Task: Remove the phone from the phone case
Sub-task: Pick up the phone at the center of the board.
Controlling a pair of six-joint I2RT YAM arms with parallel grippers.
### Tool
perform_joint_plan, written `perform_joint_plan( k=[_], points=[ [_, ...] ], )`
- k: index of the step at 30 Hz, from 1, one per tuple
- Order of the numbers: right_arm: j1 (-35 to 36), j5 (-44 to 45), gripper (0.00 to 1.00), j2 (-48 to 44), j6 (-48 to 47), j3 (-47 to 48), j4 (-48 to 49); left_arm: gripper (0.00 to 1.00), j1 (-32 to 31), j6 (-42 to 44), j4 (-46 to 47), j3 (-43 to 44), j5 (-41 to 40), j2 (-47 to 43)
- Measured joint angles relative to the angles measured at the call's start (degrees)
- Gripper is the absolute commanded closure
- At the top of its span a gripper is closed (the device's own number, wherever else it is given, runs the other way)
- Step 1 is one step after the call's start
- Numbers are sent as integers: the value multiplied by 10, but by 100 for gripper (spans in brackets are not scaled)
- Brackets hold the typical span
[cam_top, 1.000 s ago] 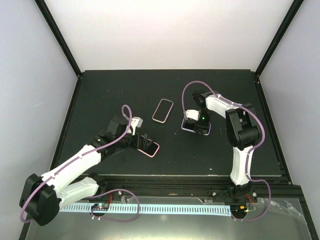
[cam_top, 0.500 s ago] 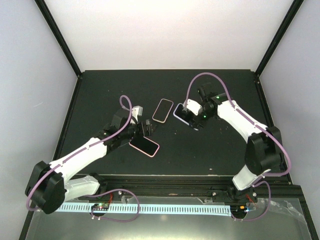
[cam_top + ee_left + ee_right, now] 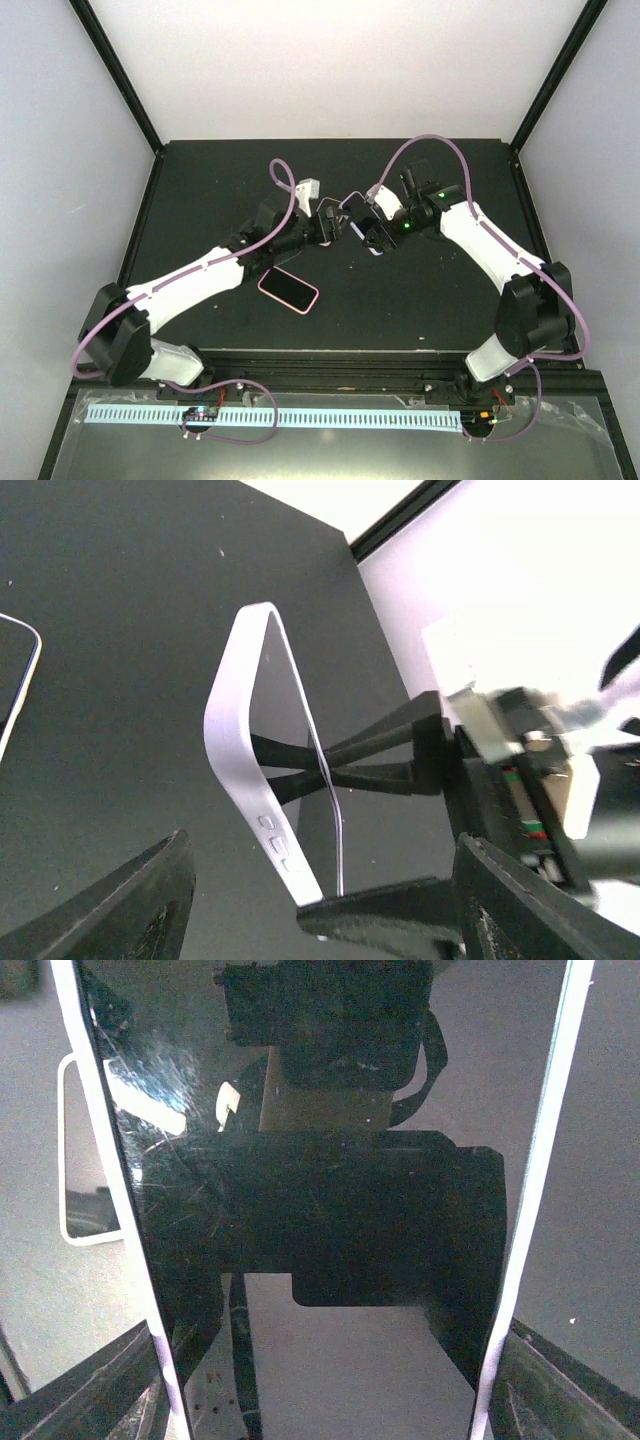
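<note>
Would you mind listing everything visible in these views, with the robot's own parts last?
lilac-cased phone: one, pale lilac case with a dark screen, held on edge above the middle of the table.
pink-cased phone: one, pink rim with a dark screen, lying flat on the table nearer the left arm.
third phone: one, pale rim, lying flat on the table beside the held one, mostly hidden from above.
table: one, black, under everything.
left gripper: one, black, open, facing the held phone.
right gripper: one, black, shut on the lilac-cased phone.
</note>
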Motion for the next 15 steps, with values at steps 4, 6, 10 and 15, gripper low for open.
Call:
perform_joint_plan(
  k=[4,6,10,15],
  points=[
    [0,-17,43,-13,36,0,17,38,-21,-26,-1,24,-38,36],
    [0,-23,43,-23,49,0,25,44,-29,-35,1,29,-49,47],
    [3,-29,43,-39,70,-9,44,51,-35,-49,11,30,-61,62],
    [6,-29,43,-60,87,-34,58,59,-35,-59,33,30,-68,70]
  ],
)
